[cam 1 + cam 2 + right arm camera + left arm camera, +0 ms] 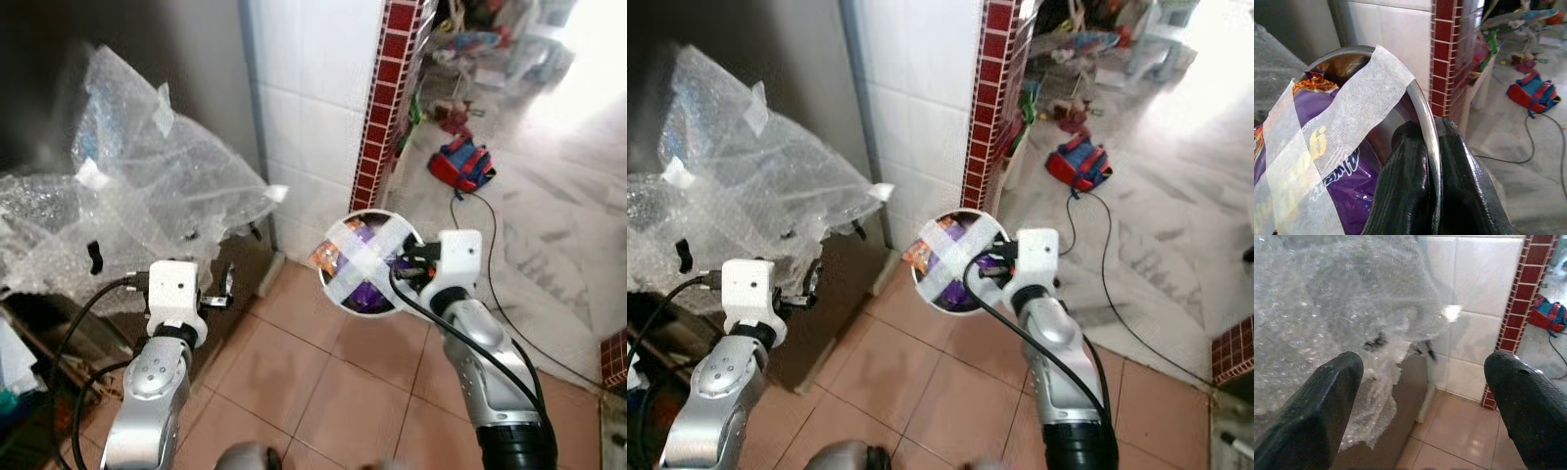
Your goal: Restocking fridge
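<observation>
Up close, right gripper [1431, 196] pinches the taped bowl's [1420, 105] rim (left gripper [1425, 396] spread wide).

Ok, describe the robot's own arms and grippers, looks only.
Both arms are silver metal, each with a white boxy wrist block and a black cable looping back. The left gripper and right gripper each have two long, black, textured fingers.
</observation>
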### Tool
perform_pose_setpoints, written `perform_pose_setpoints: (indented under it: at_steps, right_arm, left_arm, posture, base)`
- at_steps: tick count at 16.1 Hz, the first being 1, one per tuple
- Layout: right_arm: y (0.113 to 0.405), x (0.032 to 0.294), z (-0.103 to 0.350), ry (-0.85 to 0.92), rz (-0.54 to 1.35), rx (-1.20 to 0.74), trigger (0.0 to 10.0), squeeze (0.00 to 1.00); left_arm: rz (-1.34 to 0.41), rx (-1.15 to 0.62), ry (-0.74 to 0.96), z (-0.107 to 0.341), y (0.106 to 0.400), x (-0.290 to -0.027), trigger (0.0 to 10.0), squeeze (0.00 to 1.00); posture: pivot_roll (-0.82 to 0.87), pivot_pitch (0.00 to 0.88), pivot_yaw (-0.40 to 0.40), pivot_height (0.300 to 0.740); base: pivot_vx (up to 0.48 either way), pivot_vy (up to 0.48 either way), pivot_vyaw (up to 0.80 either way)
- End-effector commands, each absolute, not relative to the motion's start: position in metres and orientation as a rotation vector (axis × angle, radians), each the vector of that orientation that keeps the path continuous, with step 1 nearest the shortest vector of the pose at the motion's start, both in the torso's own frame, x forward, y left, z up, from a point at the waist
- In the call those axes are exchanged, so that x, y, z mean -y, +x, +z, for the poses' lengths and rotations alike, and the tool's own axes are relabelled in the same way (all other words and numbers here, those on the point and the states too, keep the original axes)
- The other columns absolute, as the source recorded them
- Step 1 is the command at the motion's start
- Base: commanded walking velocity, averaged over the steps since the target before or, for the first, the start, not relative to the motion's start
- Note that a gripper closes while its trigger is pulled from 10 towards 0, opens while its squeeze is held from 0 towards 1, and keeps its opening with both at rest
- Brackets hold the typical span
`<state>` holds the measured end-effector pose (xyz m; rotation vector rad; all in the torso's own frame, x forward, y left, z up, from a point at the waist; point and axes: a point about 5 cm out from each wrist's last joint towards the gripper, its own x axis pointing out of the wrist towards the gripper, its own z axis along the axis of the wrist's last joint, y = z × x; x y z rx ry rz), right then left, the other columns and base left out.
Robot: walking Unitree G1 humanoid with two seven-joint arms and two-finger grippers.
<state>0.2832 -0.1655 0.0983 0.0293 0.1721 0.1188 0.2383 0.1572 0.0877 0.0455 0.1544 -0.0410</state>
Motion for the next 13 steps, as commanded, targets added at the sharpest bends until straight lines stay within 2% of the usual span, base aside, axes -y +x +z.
perform_pose_setpoints:
  at_steps: [1,6,11,13]
  right_arm:
    - [0.285,0.1694,0.101,0.042,0.103,-0.16,10.0,0.0]
    - [0.2841,0.1689,0.0974,0.054,0.096,-0.181,10.0,0.0]
    - [0.2839,0.1689,0.0943,0.057,0.094,-0.189,10.0,0.0]
    - [0.2842,0.1685,0.0927,0.056,0.094,-0.193,10.0,0.0]
  left_arm:
    - [-0.061,-0.15,0.049,0.0898,0.239,-0.1537,10.0,0.0]
    - [-0.067,-0.161,0.051,0.0887,0.2387,-0.1529,10.0,0.0]
    - [-0.049,-0.167,0.071,0.0873,0.2384,-0.1539,10.0,0.0]
    - [-0.049,-0.176,0.074,0.0867,0.2384,-0.1537,10.0,0.0]
  posture:
    - [0.04,0.0,-0.008,0.74]
    - [0.04,0.0,-0.006,0.74]
    - [0.04,0.0,-0.004,0.74]
    - [0.04,0.0,-0.004,0.74]
  base:
    - [0.0,0.424,0.0]
    - [0.0,0.425,0.0]
    - [0.0,0.422,-0.77]
    - [-0.255,0.411,-0.27]
